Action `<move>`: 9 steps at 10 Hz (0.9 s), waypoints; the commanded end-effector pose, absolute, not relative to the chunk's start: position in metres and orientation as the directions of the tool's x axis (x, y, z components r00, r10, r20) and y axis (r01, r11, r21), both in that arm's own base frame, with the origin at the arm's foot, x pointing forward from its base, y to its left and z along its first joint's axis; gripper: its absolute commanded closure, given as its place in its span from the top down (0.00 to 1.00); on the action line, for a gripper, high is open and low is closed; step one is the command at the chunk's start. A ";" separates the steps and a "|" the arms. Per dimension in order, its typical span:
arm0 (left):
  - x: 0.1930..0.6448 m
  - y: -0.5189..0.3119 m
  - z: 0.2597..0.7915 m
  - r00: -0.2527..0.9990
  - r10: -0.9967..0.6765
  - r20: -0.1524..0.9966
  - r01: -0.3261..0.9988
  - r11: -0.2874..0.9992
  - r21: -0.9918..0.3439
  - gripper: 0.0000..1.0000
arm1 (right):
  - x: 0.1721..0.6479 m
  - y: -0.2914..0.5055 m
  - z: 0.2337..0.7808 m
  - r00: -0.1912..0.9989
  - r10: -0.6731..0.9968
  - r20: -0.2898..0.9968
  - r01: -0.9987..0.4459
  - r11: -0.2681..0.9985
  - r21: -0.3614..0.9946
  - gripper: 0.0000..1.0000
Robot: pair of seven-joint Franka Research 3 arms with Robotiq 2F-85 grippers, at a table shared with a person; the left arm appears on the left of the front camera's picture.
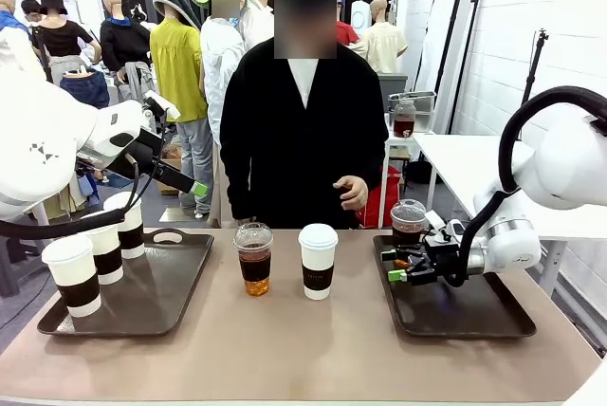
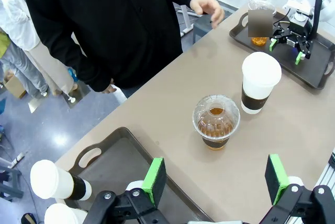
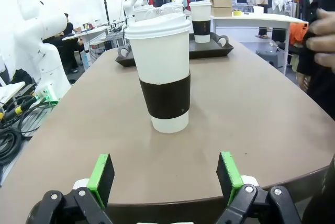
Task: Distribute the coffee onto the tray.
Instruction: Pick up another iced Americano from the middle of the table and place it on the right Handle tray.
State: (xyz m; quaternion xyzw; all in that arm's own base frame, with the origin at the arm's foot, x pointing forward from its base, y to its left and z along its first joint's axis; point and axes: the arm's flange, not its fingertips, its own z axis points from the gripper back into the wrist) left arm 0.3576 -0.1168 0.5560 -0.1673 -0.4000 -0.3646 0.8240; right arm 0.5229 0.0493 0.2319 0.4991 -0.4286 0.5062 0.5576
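Our right gripper (image 3: 165,174) sits low over the right tray (image 1: 474,316), jaws spread and empty. It is aimed straight at the white sleeved cup (image 3: 163,77), which stands on the bare table between the two trays. We judge that this line-up lets the fingers pass either side of the dark sleeve, where the grip is firmest. Our left gripper (image 2: 215,182) hangs raised above the left tray (image 1: 156,297), likewise spread with nothing between its pads. It looks down on the dome-lidded cup (image 2: 215,124), which stands just beside that white cup. Three sleeved cups (image 1: 104,249) stand in a row down the left tray's outer side, leaving its inner half bare, probably to keep room for more. A second dome-lidded cup (image 1: 409,221) stands at the far inner corner of the right tray, just behind our right gripper. We judge four drinks placed and the two in the middle yet to go. The person's hand (image 1: 353,193) is held at the waist, apart from the cups.
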 end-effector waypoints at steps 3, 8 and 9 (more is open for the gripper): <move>0.357 -0.115 0.556 0.418 -0.466 0.780 0.740 0.672 0.006 1.00 | 0.522 0.049 0.233 0.118 0.136 0.984 -0.993 -0.010 0.120 1.00; 0.357 -0.115 0.556 0.418 -0.466 0.780 0.740 0.672 0.006 1.00 | 0.522 0.049 0.233 0.118 0.136 0.984 -0.993 -0.010 0.120 1.00; 0.357 -0.115 0.556 0.418 -0.466 0.780 0.740 0.672 0.006 1.00 | 0.522 0.049 0.233 0.118 0.136 0.984 -0.993 -0.010 0.120 1.00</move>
